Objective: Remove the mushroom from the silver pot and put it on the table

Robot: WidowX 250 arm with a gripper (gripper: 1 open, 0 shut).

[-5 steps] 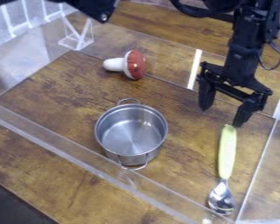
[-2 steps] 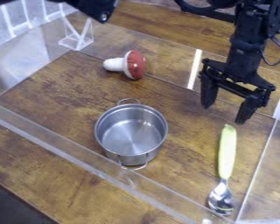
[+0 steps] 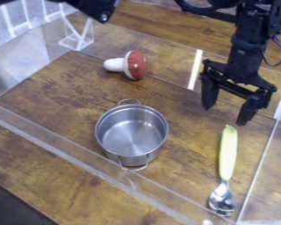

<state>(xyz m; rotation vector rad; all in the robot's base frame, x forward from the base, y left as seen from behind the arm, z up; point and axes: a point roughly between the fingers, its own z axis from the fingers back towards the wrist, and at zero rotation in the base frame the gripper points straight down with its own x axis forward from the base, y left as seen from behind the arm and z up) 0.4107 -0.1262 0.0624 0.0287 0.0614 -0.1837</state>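
Nothing has shifted: mushroom [image 3: 127,64] lies on the counter [image 3: 61,97], pot [image 3: 131,134] sits empty, pincer [image 3: 234,105] hangs released — job looks finished.

red cap, white stem on mushroom [image 3: 127,63]; shiny silver pot [image 3: 131,133]; dk brown grained table [image 3: 61,92]; yellow-handled spoon [image 3: 225,167]; black gripper [image 3: 228,104].

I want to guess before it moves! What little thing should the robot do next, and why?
Probably just lift its hand up and away. The mushroom already lies on its side on the table, the silver pot looks empty, and the hand is open, holding nothing, near the spoon. The job looks finished.
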